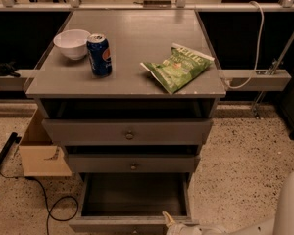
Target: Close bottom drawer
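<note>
The bottom drawer (112, 223) stands pulled well out at the bottom centre of the frame, its dark box exposed. The gripper (173, 223) sits at the drawer's front right corner, and whether it is open or closed I cannot tell. A square, steady push on the front, nearer its middle than the corner, should slide it under the middle drawer (132, 163) without skewing.

The cabinet (132, 33) holds three drawers (127, 130) (132, 163) (132, 199), with one bowl (72, 43), one can (99, 54) and one bag (179, 66) atop it, one box (41, 153) left of it and one gripper (171, 222) at its foot.
</note>
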`<state>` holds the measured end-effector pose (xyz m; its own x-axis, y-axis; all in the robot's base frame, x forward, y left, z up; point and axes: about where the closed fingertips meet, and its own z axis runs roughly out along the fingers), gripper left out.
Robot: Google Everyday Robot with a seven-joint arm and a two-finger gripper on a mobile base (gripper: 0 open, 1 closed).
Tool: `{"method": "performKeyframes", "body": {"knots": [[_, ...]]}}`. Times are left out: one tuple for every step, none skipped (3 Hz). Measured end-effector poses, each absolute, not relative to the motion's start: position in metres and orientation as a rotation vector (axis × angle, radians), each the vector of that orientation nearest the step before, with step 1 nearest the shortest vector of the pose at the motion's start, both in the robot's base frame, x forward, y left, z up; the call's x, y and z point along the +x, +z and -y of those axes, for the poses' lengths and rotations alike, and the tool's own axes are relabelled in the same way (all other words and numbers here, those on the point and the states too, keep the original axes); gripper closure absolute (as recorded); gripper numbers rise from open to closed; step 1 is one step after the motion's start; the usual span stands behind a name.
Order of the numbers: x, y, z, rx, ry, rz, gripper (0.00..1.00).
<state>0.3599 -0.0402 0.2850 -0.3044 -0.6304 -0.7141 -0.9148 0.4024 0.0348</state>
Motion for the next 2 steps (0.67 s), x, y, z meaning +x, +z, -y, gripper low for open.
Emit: {"method": "performKeyframes", "body": {"knots": [[0.372, 0.284, 0.066, -1.429, 0.503, -2.039, 0.0], [0.386, 0.292, 0.105, -1.565, 0.335, -2.022, 0.0]]}}
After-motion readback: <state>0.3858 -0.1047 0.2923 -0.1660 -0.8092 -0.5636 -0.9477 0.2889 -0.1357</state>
